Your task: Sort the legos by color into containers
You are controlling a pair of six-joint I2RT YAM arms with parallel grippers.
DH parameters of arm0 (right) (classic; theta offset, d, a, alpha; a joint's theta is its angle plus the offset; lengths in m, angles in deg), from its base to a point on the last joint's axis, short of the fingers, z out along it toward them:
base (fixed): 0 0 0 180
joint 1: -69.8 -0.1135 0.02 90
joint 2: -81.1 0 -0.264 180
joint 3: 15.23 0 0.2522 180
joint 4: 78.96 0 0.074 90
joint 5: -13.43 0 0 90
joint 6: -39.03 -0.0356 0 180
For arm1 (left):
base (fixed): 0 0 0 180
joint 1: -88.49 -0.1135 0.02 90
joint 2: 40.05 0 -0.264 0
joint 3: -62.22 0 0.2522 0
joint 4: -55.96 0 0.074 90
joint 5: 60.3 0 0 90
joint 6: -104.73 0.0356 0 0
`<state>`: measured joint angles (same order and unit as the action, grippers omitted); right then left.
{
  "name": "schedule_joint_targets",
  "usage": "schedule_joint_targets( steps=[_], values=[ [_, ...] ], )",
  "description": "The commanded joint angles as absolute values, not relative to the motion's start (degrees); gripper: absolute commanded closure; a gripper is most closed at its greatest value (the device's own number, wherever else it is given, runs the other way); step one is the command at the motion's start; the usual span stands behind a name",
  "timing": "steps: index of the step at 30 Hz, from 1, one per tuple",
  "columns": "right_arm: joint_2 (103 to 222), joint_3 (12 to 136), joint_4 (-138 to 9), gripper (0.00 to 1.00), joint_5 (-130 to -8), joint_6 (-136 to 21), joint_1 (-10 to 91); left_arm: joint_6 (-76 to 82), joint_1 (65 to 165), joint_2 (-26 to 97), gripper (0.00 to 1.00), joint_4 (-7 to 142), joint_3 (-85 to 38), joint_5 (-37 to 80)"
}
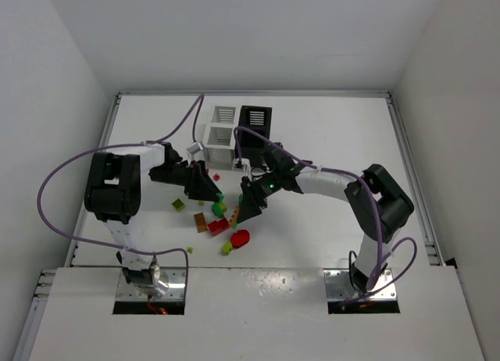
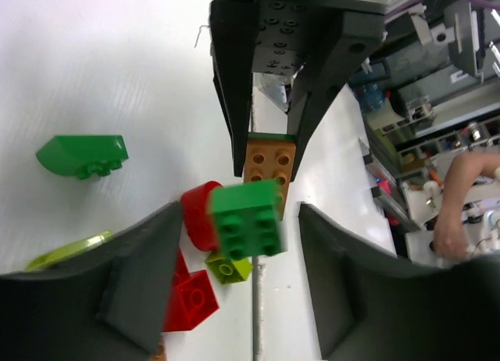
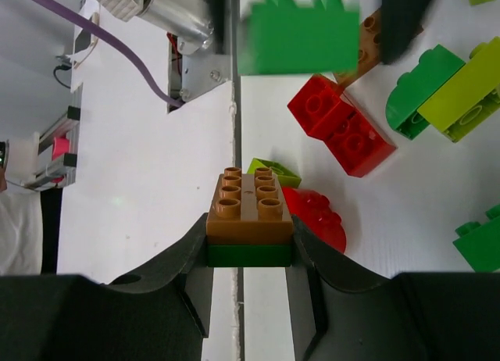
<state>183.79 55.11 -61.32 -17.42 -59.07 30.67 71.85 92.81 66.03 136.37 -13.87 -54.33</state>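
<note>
While both arms met over the table on the near side of the container cluster, the left gripper stood with its jaws parted. A green brick, blurred in both wrist views, hung between the fingers with a gap on either side, touched by neither. The right gripper was clamped on an orange-brown brick stacked on a dark green layer, its studs turned toward the left gripper, just beyond the green brick.

The cluster comprised a far white bin, a near white bin in front and two black bins beside them. What lay inside any of them could not be told from above.

The remaining legos lay loose on the table, nearer the arm bases than the cluster: a red brick, a red rounded piece, a yellow-green brick touching a green rounded piece, and a green curved brick set apart.
</note>
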Motion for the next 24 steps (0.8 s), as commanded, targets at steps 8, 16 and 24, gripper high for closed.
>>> schedule_joint_targets(
  steps=[8, 16, 24],
  values=[
    [185.16, 63.03, -62.83, 1.00, -15.58, -59.49, 30.60, 71.68, 93.59, 64.98, 0.26, 133.53, -12.10, -58.63],
    [187.88, 66.38, -63.27, 1.00, -16.10, -60.55, 29.46, 71.68, 96.66, 63.66, 0.27, 133.00, -11.57, -58.10],
    [187.88, 66.38, -63.79, 1.00, -16.10, -61.16, 29.46, 71.68, 96.66, 63.66, 0.55, 133.00, -11.57, -58.63]
  ],
)
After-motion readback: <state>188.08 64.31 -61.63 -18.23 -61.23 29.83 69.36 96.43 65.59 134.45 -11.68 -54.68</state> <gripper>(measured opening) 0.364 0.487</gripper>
